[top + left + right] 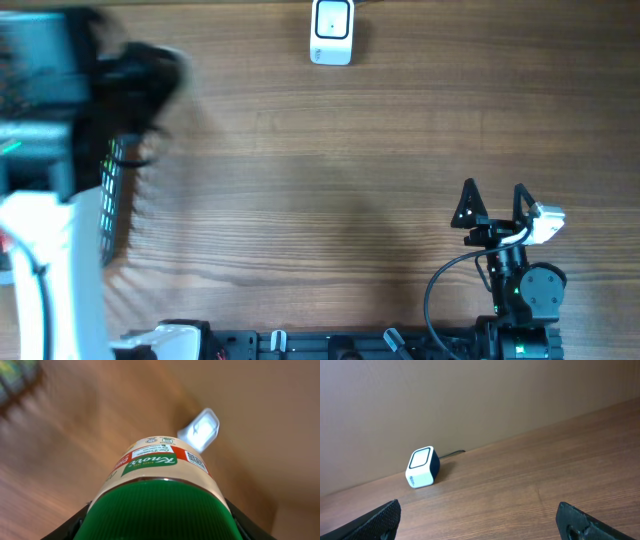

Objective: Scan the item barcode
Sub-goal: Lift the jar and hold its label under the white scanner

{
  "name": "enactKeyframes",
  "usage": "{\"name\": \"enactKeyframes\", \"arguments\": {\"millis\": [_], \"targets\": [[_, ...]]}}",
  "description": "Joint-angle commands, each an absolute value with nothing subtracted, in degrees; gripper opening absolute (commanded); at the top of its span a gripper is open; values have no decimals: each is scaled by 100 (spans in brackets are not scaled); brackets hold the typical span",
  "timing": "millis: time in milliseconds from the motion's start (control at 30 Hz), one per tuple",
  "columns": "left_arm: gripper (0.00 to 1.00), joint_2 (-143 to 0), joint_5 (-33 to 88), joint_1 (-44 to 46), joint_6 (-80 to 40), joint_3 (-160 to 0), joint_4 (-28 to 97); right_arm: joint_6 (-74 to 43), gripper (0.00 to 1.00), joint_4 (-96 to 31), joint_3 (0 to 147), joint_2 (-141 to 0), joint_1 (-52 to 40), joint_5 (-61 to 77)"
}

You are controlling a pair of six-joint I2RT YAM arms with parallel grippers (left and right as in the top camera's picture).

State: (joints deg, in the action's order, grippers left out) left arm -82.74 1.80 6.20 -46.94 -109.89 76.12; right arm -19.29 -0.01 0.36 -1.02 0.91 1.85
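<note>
We see the left arm (40,270) raised high over the left side of the wooden surface (300,180), so close to the overhead camera that it is a blur. In the left wrist view its jaws are clamped on a jar (160,467), one dark finger showing at each lower corner, on either side of the green ribbed lid (157,510). The jar is off the surface, lid end nearest the wrist camera and far end pointing out over the wood. Its label faces up, with a green logo, red bands and a small square code (196,461) on the right. Beyond the jar and a little to its right sits the white scanner (200,430), out of focus and apart from it.

From above, the scanner (332,30) stands at the far edge of the surface, near the middle. The right arm (525,290) rests low at the near right, well apart from the scanner. Its jaws are spread wide with nothing between them. In the right wrist view the scanner (422,467) stands by the back wall, with a thin cable (452,453) behind it.
</note>
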Motion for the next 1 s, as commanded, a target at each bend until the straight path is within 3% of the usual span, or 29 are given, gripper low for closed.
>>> {"name": "enactKeyframes", "arguments": {"millis": [0, 167, 333, 567, 800, 967], "targets": [[55, -8908, -934, 1800, -6108, -11056, 8158, -1968, 100, 30, 30, -102, 60, 128], [57, -9885, -1103, 2884, -7153, -10995, 8315, -1966, 100, 30, 30, -102, 60, 128], [60, -10993, -1105, 3693, -6886, -10973, 7867, -1968, 100, 30, 30, -102, 60, 128], [60, -12108, -770, 4313, -4202, -10973, 6991, -1968, 100, 30, 30, -102, 60, 128], [62, -12317, 657, 4392, -71, -10971, 6700, -1966, 100, 30, 30, -102, 60, 128], [63, -12346, 862, 4204, 1197, -10971, 6742, -1966, 100, 30, 30, -102, 60, 128]]}}
